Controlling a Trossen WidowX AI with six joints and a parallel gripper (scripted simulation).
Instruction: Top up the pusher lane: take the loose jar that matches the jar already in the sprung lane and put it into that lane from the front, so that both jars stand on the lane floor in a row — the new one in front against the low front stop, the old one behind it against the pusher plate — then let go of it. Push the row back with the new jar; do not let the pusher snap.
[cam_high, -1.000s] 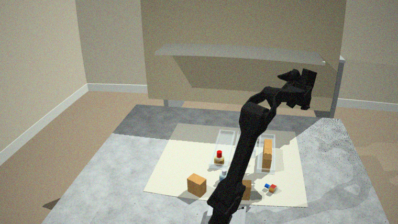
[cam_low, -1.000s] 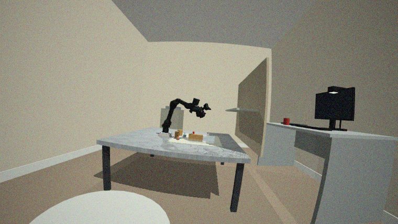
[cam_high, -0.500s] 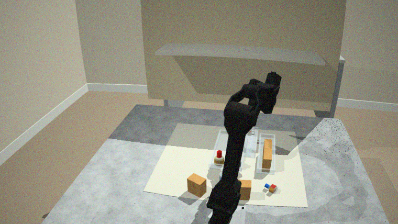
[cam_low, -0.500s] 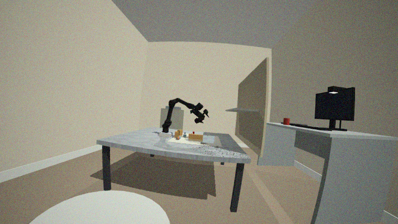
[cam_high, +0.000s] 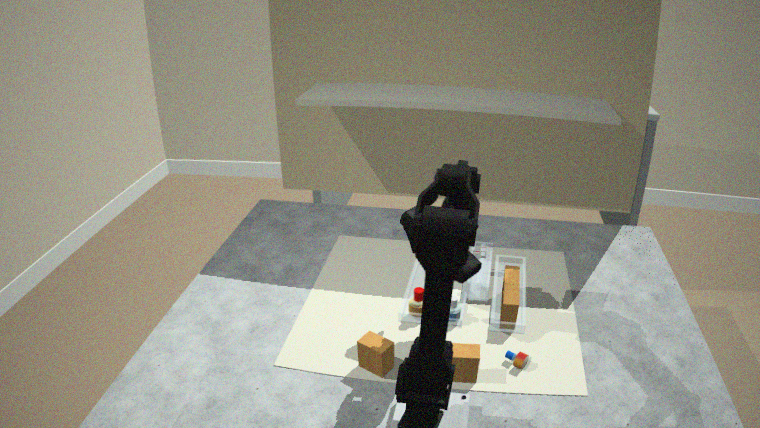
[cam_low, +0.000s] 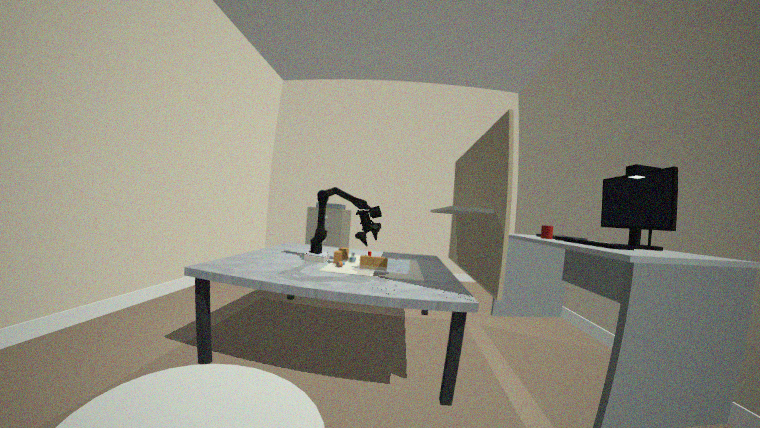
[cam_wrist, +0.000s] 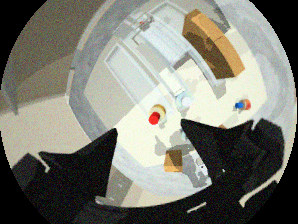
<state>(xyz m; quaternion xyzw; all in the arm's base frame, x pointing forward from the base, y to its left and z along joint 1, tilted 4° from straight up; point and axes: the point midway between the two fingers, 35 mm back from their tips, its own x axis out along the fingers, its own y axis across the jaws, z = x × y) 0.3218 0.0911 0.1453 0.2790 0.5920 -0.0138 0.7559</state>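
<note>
My gripper (cam_low: 370, 242) (cam_wrist: 149, 126) is open and empty, pointing down high above the lanes. A white-capped, blue-labelled jar (cam_high: 455, 308) (cam_wrist: 184, 100) stands at the front of the middle lane, partly behind the arm in the top view. A similar pale blue loose jar (cam_wrist: 183, 135) is mostly hidden by a finger in the wrist view and by the arm in the top view. A red-capped jar (cam_high: 416, 306) (cam_wrist: 158, 113) stands at the front of the left lane. A blue-capped jar (cam_high: 521, 359) (cam_wrist: 246, 104) lies on its side on the mat. The pusher plate is not clearly visible.
The right lane holds orange boxes (cam_high: 510, 292) (cam_wrist: 220, 45). Loose orange boxes stand on the cream mat at the near left (cam_high: 376, 354) and just right of the arm (cam_high: 466, 363). A wall shelf (cam_high: 457, 98) (cam_low: 462, 210) is beyond the table.
</note>
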